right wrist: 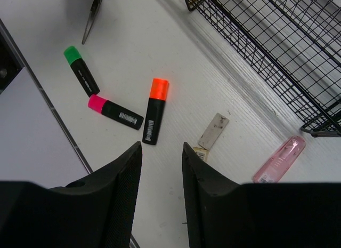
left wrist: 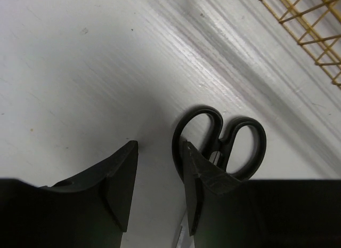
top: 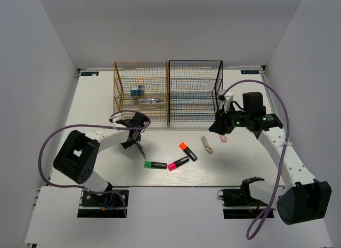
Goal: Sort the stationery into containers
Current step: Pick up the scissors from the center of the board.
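Note:
The black-handled scissors [top: 140,149] lie on the table in front of the golden-yellow rack [top: 123,77]. My left gripper [top: 132,136] hovers open right over them; in the left wrist view its right finger [left wrist: 205,176] overlaps one loop of the scissors [left wrist: 242,144], with bare table in the gap. My right gripper [top: 220,127] hangs open before the black rack [top: 195,72], nothing between its fingers [right wrist: 122,173]. Below it lie the orange [right wrist: 155,111], pink [right wrist: 115,111] and green [right wrist: 81,70] highlighters, a beige piece [right wrist: 213,132] and a pink piece [right wrist: 279,160].
The two racks stand side by side at the back of the table. A blue tub [top: 138,90] sits on an upper tier of the yellow rack, with another small item [top: 149,101] one tier down. The highlighters [top: 178,163] lie near the table's front edge.

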Robot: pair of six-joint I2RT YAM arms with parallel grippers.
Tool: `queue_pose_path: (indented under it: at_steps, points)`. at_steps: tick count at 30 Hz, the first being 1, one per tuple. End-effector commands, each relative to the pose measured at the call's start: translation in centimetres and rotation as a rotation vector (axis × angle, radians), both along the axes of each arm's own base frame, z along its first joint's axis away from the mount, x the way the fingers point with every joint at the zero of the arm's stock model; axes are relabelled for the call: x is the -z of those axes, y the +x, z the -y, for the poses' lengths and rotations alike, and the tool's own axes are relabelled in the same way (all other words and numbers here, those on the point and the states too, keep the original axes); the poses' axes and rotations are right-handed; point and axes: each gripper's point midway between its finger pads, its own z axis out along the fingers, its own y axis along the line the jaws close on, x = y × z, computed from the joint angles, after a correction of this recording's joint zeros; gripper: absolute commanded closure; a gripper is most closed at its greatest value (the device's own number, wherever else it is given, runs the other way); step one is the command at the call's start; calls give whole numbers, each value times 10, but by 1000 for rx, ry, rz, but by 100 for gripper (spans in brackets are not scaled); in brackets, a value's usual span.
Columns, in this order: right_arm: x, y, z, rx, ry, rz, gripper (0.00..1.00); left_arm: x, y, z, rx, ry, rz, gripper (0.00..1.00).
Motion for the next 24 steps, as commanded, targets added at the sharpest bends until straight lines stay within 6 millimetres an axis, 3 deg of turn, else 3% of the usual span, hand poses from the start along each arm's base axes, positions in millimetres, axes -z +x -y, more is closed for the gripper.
queue_pose_path:
  at_steps: [1, 5, 11, 18, 22, 24]
  points:
    - [-9, -1, -2, -14, 33, 36, 60, 0, -21, -8, 10, 32, -80, 50]
    - [-11, -1, -1, -14, 40, 41, 60, 5, -39, -19, 12, 56, -106, 50]
    - [-14, -1, 0, -7, 53, 41, 60, 8, -55, -25, 9, 41, -95, 63]
    - [-17, -1, 2, -2, 64, 43, 60, 21, -76, -34, -15, 46, -148, 99]
    - [-18, -1, 4, 5, 71, 41, 60, 12, -74, -30, 7, 23, -126, 99]
    - [-18, 0, 4, 3, 74, 40, 60, -7, -68, -26, 29, 20, -59, 99]
